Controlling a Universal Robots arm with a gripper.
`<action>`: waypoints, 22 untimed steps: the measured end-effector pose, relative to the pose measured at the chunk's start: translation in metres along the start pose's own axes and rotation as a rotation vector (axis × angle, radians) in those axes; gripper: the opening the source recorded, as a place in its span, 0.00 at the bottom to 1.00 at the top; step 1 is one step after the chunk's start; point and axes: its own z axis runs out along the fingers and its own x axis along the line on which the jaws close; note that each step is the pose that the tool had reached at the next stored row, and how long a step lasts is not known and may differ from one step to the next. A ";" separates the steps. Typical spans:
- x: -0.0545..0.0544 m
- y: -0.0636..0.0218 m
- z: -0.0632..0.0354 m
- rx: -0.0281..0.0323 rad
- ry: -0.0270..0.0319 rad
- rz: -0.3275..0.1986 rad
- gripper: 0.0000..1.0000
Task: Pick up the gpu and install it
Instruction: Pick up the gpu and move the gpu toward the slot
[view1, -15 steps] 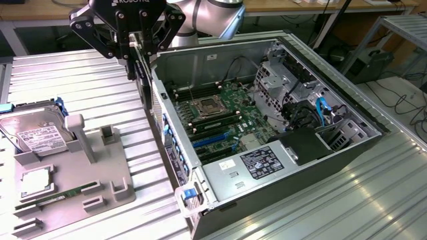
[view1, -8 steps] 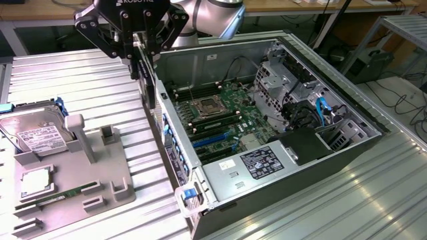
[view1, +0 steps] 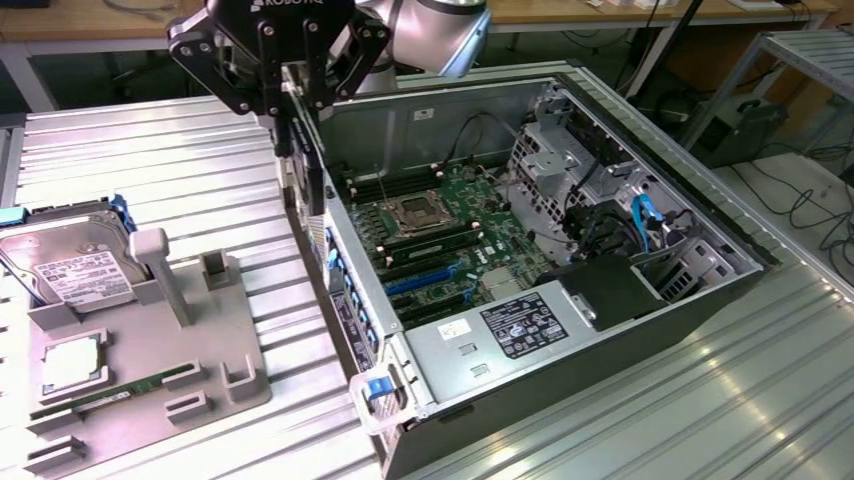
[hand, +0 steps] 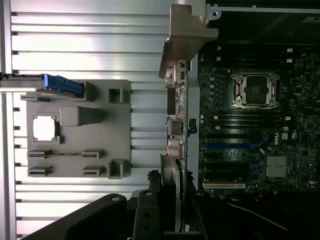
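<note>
Ribbed metal tbl (view1: 160, 165), wood desks (view1: 94, 20) behind, floor cables (view1: 805, 205)

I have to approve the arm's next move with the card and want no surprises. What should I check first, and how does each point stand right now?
1. Grip: the gripper is shut on the gpu: ok.
2. Card attitude: it hangs on edge, upright: ok.
3. Card above the blue slots: it hangs at the case's side, beside the motherboard, not over it: not ok.
4. Blue slots free of other cards: ok.
5. Card's connector edge lined up with a slot: cannot tell.
6. Hard drive apart from the card: ok.
</note>
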 end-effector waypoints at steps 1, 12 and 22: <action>-0.001 0.0000 0.0000 0.0000 0.0000 0.000 0.27; -0.014 -0.0002 0.0004 0.0000 0.0000 0.000 0.27; -0.025 -0.0003 0.0009 0.0000 0.0000 0.000 0.27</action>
